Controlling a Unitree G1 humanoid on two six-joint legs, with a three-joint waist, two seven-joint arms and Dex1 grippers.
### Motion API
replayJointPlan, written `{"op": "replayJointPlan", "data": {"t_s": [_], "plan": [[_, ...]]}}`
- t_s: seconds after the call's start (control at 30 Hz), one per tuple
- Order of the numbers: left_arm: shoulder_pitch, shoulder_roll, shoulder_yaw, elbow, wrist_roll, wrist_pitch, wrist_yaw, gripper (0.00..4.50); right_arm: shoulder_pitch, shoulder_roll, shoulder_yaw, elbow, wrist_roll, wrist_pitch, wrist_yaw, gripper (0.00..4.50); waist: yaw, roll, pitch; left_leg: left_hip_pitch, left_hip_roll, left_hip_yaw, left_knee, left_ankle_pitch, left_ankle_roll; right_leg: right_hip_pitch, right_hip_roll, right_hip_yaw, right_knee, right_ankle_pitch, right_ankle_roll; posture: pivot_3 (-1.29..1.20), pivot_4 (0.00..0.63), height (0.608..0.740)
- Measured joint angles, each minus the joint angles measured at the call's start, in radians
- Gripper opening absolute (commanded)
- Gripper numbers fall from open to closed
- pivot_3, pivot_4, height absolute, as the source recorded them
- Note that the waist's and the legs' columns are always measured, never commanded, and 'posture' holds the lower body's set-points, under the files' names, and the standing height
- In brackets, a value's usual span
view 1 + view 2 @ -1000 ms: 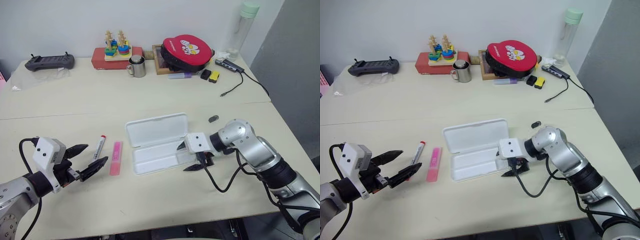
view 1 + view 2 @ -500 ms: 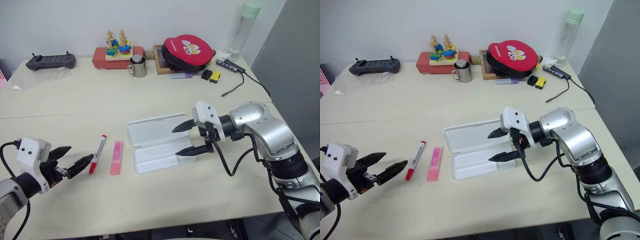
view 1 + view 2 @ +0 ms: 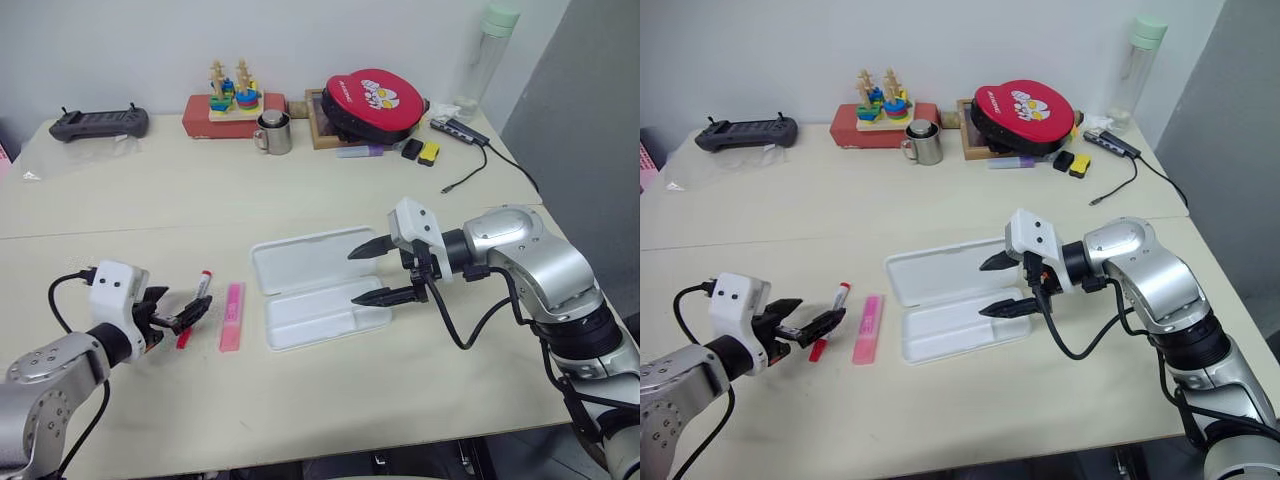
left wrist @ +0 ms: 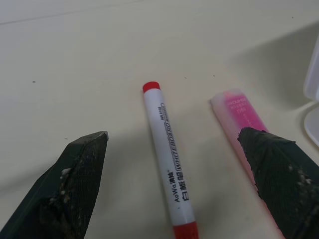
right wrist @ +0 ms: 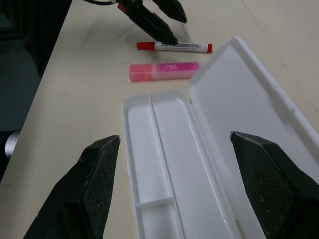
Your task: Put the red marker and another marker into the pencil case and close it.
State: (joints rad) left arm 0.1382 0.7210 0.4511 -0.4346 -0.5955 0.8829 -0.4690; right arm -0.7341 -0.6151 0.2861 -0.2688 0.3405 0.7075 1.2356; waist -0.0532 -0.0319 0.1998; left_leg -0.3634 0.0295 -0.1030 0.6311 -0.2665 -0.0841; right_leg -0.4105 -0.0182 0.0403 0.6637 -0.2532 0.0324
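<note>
Case (image 3: 318, 288) lies open flat on the table (image 3: 330, 400), lid toward the far side, tray toward the robot. Tray is divided into a long compartment, a narrow strip beside it and a small end pocket; nothing in any of them, nothing on the lid.

Right gripper (image 3: 378, 271) hangs over the case's right end, fingers spread wide, one over the lid, one over the tray, holding nothing, not touching the case.

Left gripper (image 3: 178, 312) is low at the table, fingers spread apart and holding nothing. Red marker (image 4: 167, 157) lies flat between the two fingers, not touching either. Red tail points away from the gripper, red cap sits closest to it. Pink highlighter (image 4: 238, 119) lies just beside the marker, roughly parallel, on the side toward the case; one left finger (image 4: 281, 180) overlaps its near end in the wrist view, contact can't be told. Highlighter sits between the marker and the case, apart from both.

Counts:
- 1 case, open
- 1 red marker, 1 pink highlighter, both on the table outside the case
- 1 purple marker (image 3: 360, 152) at the far edge, well away from both grippers
- 1 red round pouch (image 3: 375, 100), shut, contents unseen
- 1 metal mug (image 3: 274, 132)
- 1 bottle (image 3: 486, 55)
</note>
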Motion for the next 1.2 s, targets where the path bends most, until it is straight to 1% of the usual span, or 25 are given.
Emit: {"op": "replayJointPlan", "data": {"t_s": [0.27,0.37,0.4,0.43,0.47,0.73,1.0,1.03,1.2], "plan": [[-0.001,0.014,-0.031,0.028,0.039,0.058,0.028,4.5,0.0,-0.005,0.0,-0.014,0.017,0.006,-0.016,3.7,0.001,0.0,0.0,0.0,0.0,0.0,0.0,0.0,0.0,0.0,0.0,0.0,0.0,0.0,0.0,0.0,0.15,0.74],[-0.005,0.017,-0.031,0.033,0.046,0.078,0.033,4.02,0.0,-0.007,0.0,-0.015,0.028,0.008,-0.019,3.72,0.002,0.0,0.0,0.0,0.0,0.0,0.0,0.0,0.0,0.0,0.0,0.0,0.0,0.0,0.0,0.0,0.15,0.74],[-0.007,0.017,-0.031,0.034,0.048,0.082,0.039,3.78,0.0,-0.007,0.0,-0.015,0.03,0.009,-0.02,3.72,0.002,0.0,0.0,0.0,0.0,0.0,0.0,0.0,0.0,0.0,0.0,0.0,0.0,0.0,0.0,0.0,0.15,0.74],[-0.016,0.017,-0.031,0.036,0.048,0.098,0.045,3.67,0.0,-0.008,0.0,-0.015,0.034,0.01,-0.021,3.72,0.002,0.0,0.0,0.0,0.0,0.0,0.0,0.0,0.0,0.0,0.0,0.0,0.0,0.0,0.0,0.0,0.15,0.74],[-0.025,0.02,-0.031,0.039,0.048,0.118,0.047,3.35,0.0,-0.008,0.0,-0.015,0.035,0.011,-0.022,3.72,0.002,0.0,0.0,0.0,0.0,0.0,0.0,0.0,0.0,0.0,0.0,0.0,0.0,0.0,0.0,0.0,0.15,0.74],[-0.037,0.022,-0.019,0.041,0.05,0.159,0.046,2.09,0.0,-0.008,0.0,-0.015,0.036,0.015,-0.038,3.72,0.002,0.0,0.0,0.0,0.0,0.0,0.0,0.0,0.0,0.0,0.0,0.0,0.0,0.0,0.0,0.0,0.15,0.74],[-0.037,0.022,-0.014,0.044,0.051,0.164,0.045,0.49,0.0,-0.008,0.002,-0.015,0.036,0.015,-0.039,3.72,0.003,0.0,0.0,0.0,0.0,0.0,0.0,0.0,0.0,0.0,0.0,0.0,0.0,0.0,0.0,0.0,0.15,0.74],[-0.038,0.022,-0.013,0.044,0.052,0.164,0.044,0.4,0.0,-0.008,0.002,-0.015,0.036,0.015,-0.039,3.72,0.003,0.0,0.0,0.0,0.0,0.0,0.0,0.0,0.0,0.0,0.0,0.0,0.0,0.0,0.0,0.0,0.15,0.74],[-0.038,0.025,-0.015,0.045,0.054,0.163,0.042,0.39,0.0,-0.009,0.002,-0.015,0.036,0.015,-0.038,3.72,0.003,0.0,0.0,0.0,0.0,0.0,0.0,0.0,0.0,0.0,0.0,0.0,0.0,0.0,0.0,0.0,0.15,0.74]]}}
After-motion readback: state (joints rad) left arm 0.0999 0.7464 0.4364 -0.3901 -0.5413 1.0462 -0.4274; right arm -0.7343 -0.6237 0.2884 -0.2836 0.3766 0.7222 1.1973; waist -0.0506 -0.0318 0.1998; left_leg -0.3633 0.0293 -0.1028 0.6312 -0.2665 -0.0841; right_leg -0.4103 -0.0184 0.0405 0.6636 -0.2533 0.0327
